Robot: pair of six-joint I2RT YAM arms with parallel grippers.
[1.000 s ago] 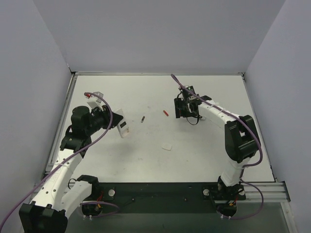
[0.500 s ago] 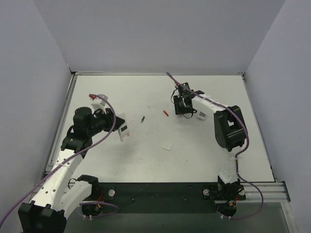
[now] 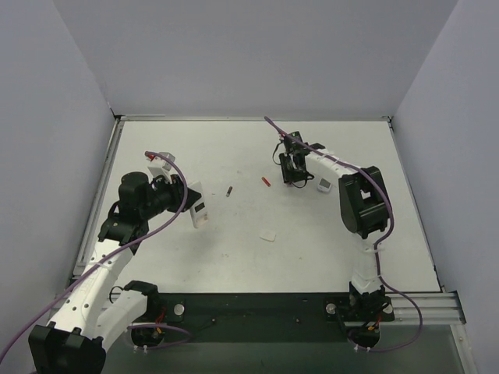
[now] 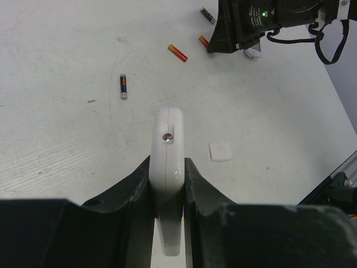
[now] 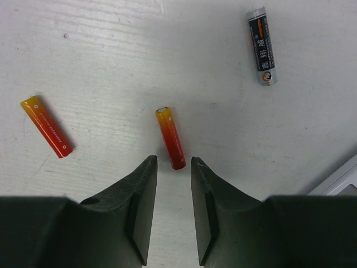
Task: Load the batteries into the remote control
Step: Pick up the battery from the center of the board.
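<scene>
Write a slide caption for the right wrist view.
Right tool, jaws apart, at the end of one red battery; second red battery and grey battery nearby.

The top camera looks down from high up at the whole table (image 3: 234, 265). Wrist cameras sit low and close (just behind their fingers (image 5: 139, 212)). All three see one red battery (image 3: 266, 181).

Left wrist cam only gets one white edge of the remote control (image 4: 167, 128), its lower end swallowed between the fingers of the left hand (image 4: 167, 163); further out, the second red battery (image 4: 203, 41) pokes out just one end, the rest tucked behind the right hand (image 4: 226, 39). Right wrist cam has a white slab (image 5: 341, 177) chopped by the frame edge, can't tell what it is; from the top the first red battery (image 3: 266, 181) is just a speck, tips unreadable.
</scene>
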